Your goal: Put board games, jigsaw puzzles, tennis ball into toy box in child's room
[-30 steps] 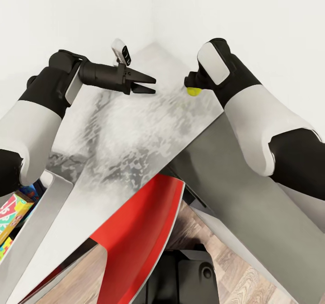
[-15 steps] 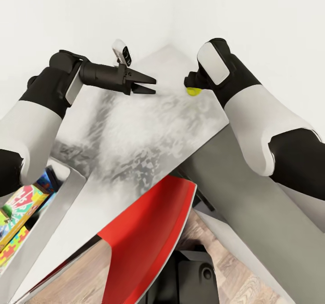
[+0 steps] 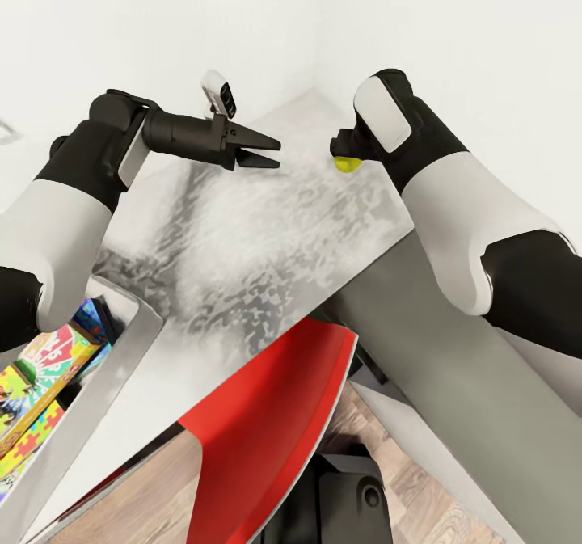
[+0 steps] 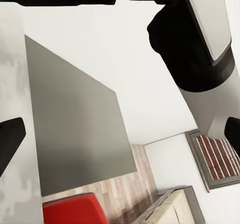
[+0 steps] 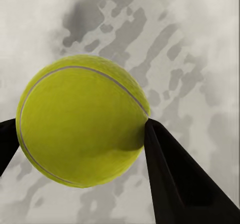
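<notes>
I have the ball [image 5: 80, 121] pinched in my right fingers [image 5: 172, 169] above the tabletop [image 3: 242, 229], left fingers [image 3: 263, 149] spread and empty, so next I'd carry it to the box [image 3: 105, 366].

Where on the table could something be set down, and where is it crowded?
Bare room: the table top between the left gripper, the red chair and the toy box. Crowded: inside the toy box, packed with board games.
</notes>
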{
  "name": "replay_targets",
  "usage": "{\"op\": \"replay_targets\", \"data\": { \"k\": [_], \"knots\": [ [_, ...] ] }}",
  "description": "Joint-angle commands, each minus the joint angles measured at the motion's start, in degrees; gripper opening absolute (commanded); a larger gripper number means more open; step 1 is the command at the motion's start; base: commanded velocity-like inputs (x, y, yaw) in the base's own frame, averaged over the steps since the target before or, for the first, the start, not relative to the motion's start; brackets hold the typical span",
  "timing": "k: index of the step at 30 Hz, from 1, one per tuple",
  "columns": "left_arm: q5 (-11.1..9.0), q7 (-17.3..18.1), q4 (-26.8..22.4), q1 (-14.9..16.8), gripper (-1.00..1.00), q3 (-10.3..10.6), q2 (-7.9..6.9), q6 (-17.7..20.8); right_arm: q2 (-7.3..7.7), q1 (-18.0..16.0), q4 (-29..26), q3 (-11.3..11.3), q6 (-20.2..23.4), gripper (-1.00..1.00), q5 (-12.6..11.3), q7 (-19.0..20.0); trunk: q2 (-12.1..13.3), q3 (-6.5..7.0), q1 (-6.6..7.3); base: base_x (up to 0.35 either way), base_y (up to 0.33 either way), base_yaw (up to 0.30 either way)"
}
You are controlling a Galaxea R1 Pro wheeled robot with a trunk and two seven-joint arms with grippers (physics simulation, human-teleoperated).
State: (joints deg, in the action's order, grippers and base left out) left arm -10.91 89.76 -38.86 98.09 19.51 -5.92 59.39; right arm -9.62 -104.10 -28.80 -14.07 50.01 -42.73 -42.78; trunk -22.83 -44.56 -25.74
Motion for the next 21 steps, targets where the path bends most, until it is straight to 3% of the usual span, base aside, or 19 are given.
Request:
{"op": "replay_targets", "data": {
  "k": [1, 21],
  "knots": [
    [-0.17, 0.24, 0.01, 0.07, 1.0, 0.38, -0.06, 0.61, 0.04, -0.05, -0.02, -0.34, 0.0, -1.0, -0.78, -0.73, -0.09, 0.02, -0.04, 0.0, 0.0, 0.001],
    [-0.17, 0.24, 0.01, 0.02, 1.0, 0.59, -0.06, 0.61, -0.05, -0.05, -0.02, -0.34, -0.08, -1.0, -0.78, -0.73, -0.09, 1.9, -0.04, 0.0, 0.0, 0.0]
  ]
}}
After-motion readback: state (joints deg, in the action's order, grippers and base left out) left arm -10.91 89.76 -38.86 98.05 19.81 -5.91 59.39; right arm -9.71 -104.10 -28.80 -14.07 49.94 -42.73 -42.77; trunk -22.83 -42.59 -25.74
